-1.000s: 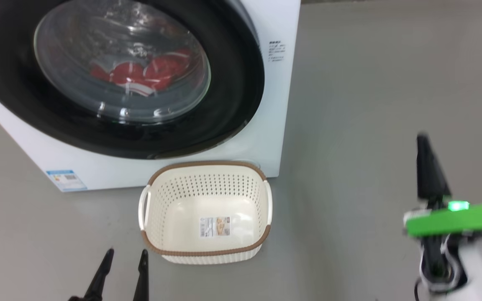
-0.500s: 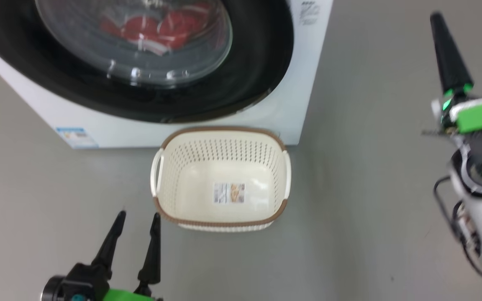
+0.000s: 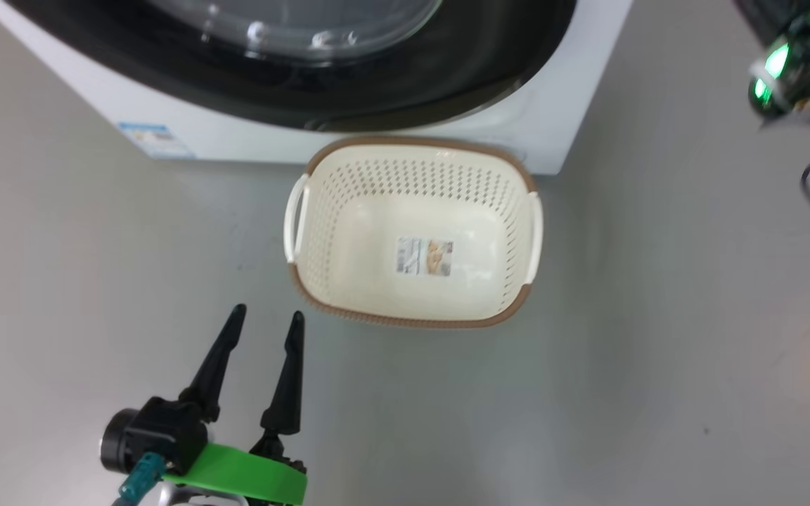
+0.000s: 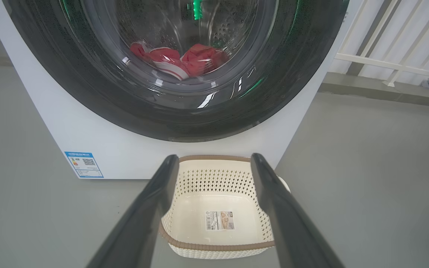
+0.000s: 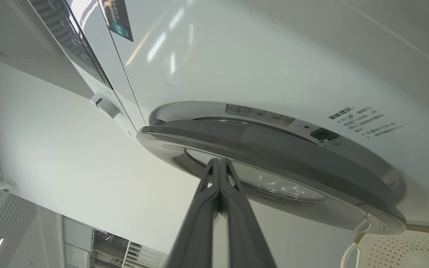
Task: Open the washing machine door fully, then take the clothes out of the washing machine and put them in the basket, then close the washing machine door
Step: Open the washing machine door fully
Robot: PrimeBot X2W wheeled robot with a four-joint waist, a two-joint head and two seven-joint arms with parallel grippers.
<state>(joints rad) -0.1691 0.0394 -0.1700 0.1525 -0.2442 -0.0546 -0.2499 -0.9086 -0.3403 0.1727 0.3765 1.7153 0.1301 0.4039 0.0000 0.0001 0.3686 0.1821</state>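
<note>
The washing machine (image 3: 349, 144) fills the top of the head view, and its black-rimmed door (image 4: 162, 123) looks shut in the left wrist view. Red clothes (image 4: 184, 61) with white stripes lie behind the glass. The cream basket (image 3: 412, 320) stands empty on the floor right in front of the machine. My left gripper (image 3: 268, 314) hovers open and empty near the basket's near left corner, fingers pointing at the machine. My right gripper (image 5: 219, 160) is shut on nothing, its tips close to the door's rim (image 5: 274, 149), seen edge-on. The right wrist (image 3: 795, 63) sits at the upper right.
Grey floor (image 3: 658, 316) stretches to the right of the basket and machine. A blue label (image 3: 155, 139) marks the machine's lower left front. White railing (image 4: 397, 44) stands behind the machine's right side. The basket's corner (image 5: 404, 249) shows beneath the door.
The head camera has tilted down, so the machine has slid up the picture. My right gripper, still shut, has risen beside the machine to door height. The left gripper stays open.
</note>
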